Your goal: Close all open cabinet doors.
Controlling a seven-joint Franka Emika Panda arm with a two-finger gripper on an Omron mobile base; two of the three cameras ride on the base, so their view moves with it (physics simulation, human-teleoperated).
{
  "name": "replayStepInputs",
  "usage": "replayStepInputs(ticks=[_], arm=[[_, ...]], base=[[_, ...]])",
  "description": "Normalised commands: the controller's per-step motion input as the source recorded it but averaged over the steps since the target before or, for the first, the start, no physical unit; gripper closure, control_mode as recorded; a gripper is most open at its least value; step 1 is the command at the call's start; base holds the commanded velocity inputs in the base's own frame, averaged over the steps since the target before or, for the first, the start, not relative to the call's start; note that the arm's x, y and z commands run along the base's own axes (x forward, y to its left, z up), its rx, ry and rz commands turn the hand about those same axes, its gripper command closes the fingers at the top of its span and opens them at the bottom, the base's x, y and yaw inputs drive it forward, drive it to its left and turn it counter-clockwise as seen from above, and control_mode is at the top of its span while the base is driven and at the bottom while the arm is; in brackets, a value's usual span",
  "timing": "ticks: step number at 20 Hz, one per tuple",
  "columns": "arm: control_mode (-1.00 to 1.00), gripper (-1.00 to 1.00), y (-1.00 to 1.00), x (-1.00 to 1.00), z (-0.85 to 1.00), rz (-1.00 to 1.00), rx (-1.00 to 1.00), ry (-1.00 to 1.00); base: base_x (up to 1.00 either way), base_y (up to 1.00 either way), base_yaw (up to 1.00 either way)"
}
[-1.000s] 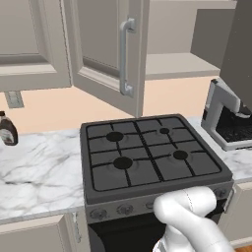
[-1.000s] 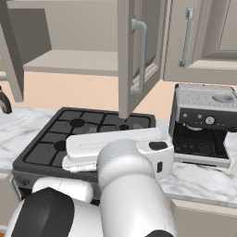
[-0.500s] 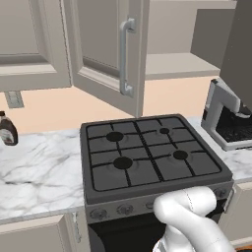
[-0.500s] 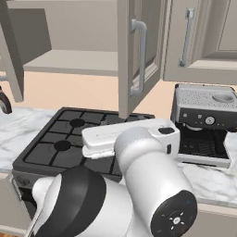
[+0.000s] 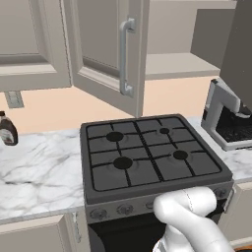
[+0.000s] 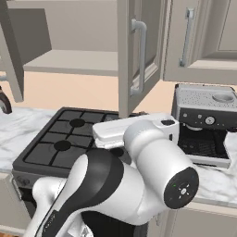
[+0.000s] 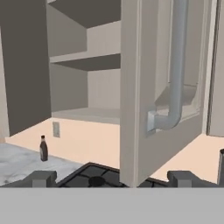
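Open cabinet door (image 5: pixel 106 49) above stove (image 5: pixel 147 157), coffee machine (image 6: pixel 203 125) right.

Ahead of me an open cabinet door (image 5: pixel 106 51) stands swung out over the back edge of the stove, taupe-grey with a recessed framed panel and a long silver bar handle (image 5: pixel 125 56) running upright near its free edge. From my hand I see it nearly edge-on, the handle close. A second open door (image 6: pixel 10 51) juts out at the left side of the same cabinet. To the right a matching door (image 6: pixel 201 39) sits flush and shut.
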Motion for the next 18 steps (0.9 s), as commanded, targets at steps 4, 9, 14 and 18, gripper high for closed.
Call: replayStepInputs(ticks=[4,9,14,18], arm=[[-1.00,-1.00,0.00,0.44,-0.03,0.04,0.00,0.00],[-1.00,-1.00,0.00,0.36,0.00,0.07,0.00,-0.03],[-1.00,-1.00,-0.09,0.24,0.00,0.09,0.00,-0.03],[-1.00,-1.00,-0.20,0.12,0.00,0.12,0.00,0.00]], base=[[0.00,0.00,0.00],[0.00,0.00,0.00],[0.00,0.00,0.00],[0.00,0.00,0.00]])
